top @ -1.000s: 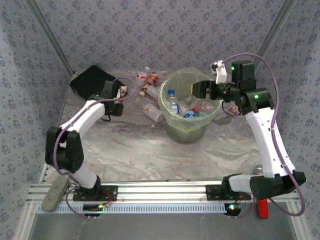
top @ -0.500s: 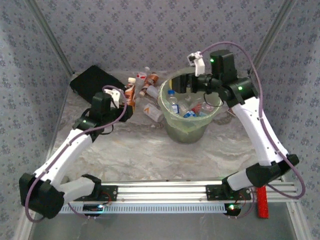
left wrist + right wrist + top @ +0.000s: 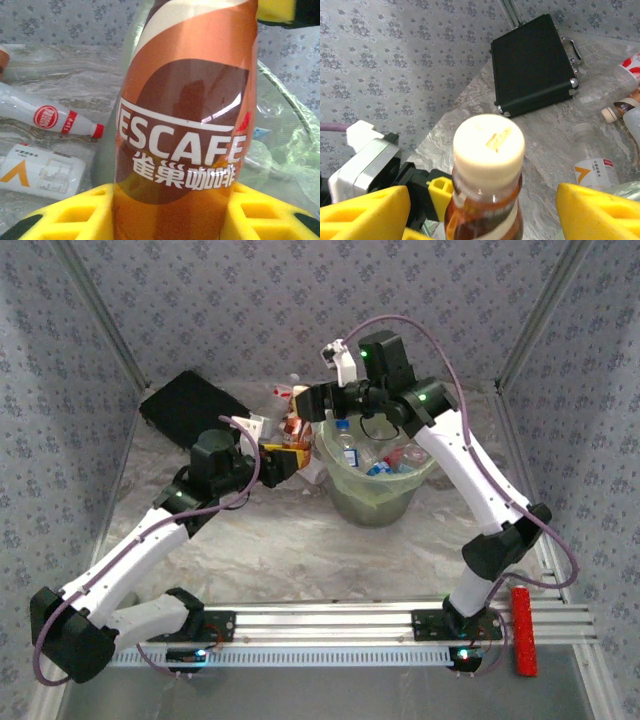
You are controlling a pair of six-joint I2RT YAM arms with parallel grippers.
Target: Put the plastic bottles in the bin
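My left gripper [image 3: 283, 458] is shut on a brown-and-orange Nescafe bottle [image 3: 295, 430], held upright just left of the pale green bin [image 3: 372, 502]. In the left wrist view the bottle [image 3: 185, 125] stands between the yellow fingers [image 3: 65, 212], with the bin [image 3: 285, 107] behind it. My right gripper [image 3: 312, 400] is open, reaching left over the bin's rim. In the right wrist view its fingers [image 3: 597, 210] flank the bottle's cream cap [image 3: 489, 140] without touching it. Several bottles [image 3: 385, 452] lie in the bin.
A flat black case [image 3: 185, 405] [image 3: 535, 62] lies at the back left. Loose bottles [image 3: 283, 393] rest on the table between the case and the bin, including a white one with a red label [image 3: 50, 117] and one with an orange mark [image 3: 595, 167].
My left arm has lifted the Nescafe bottle off the table and carried it right, up to the bin. My right gripper has swung left across the bin to the bottle's cap.
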